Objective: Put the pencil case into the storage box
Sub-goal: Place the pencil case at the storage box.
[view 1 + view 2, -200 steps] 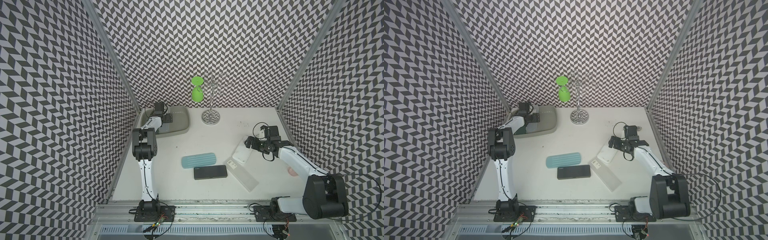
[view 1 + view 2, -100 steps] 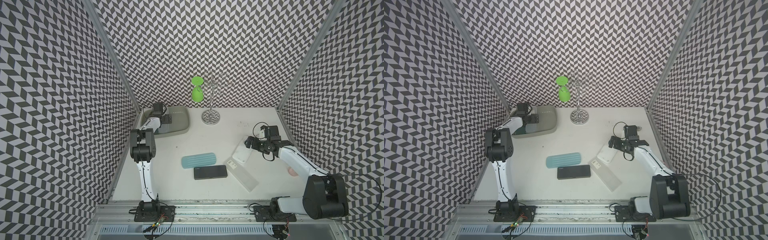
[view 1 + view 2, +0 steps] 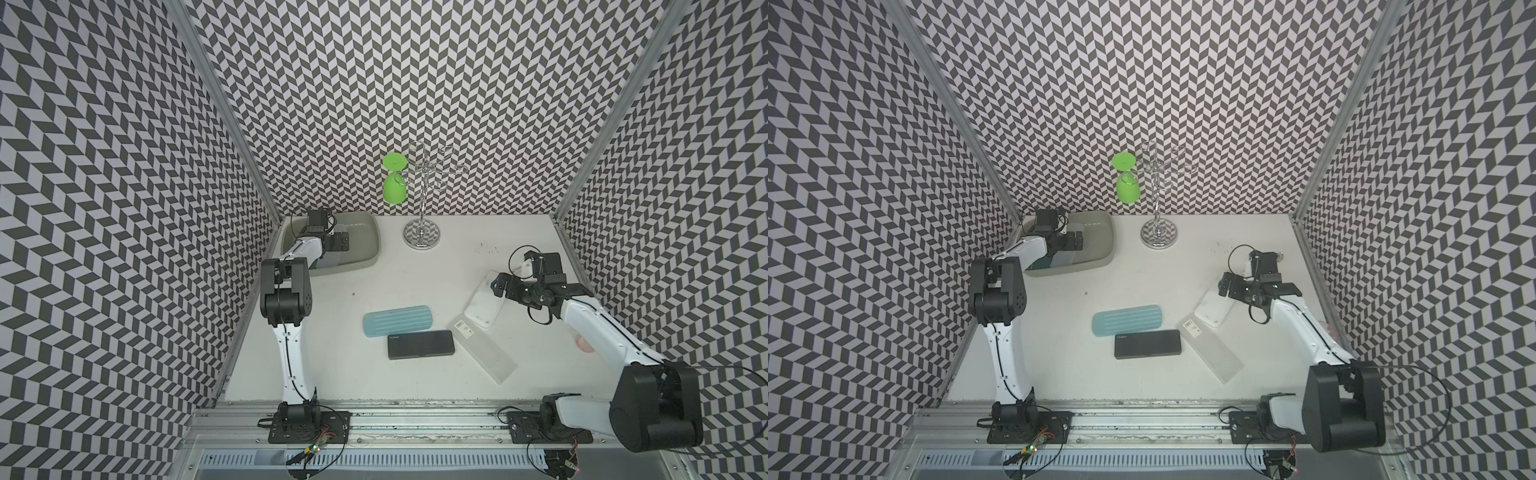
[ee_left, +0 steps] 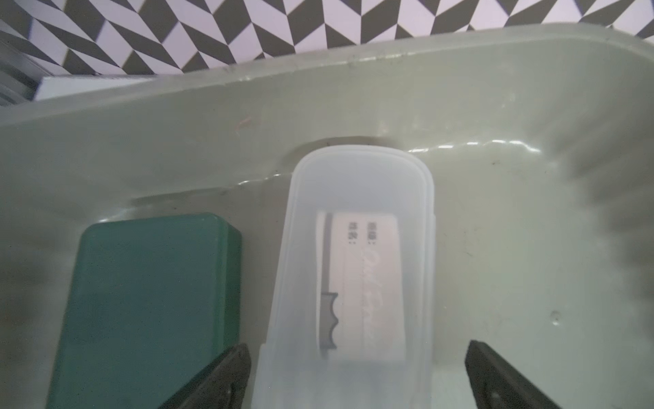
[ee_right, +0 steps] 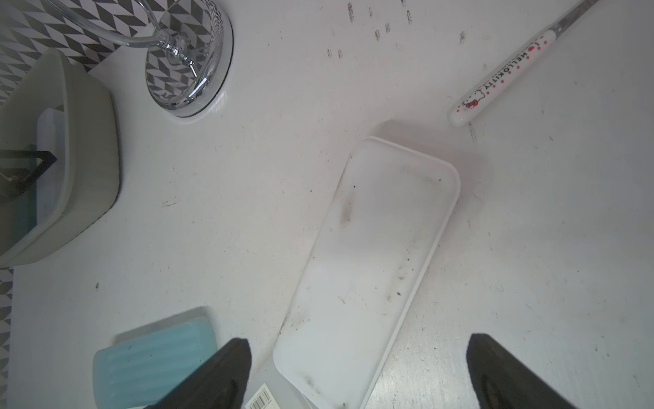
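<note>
White tabletop (image 3: 457, 291): glass rack (image 3: 421, 240) beside storage box (image 3: 362, 236); pen (image 5: 495, 78) near white case (image 5: 371, 265).

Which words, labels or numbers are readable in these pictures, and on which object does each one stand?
"HELLO KITTY": on the white pen.
Barcode label on the frosted case: digits too small to read.
Small logo on the black case: too small to read.
Card inside the clear case in the box: print and script too blurred to read.
</note>
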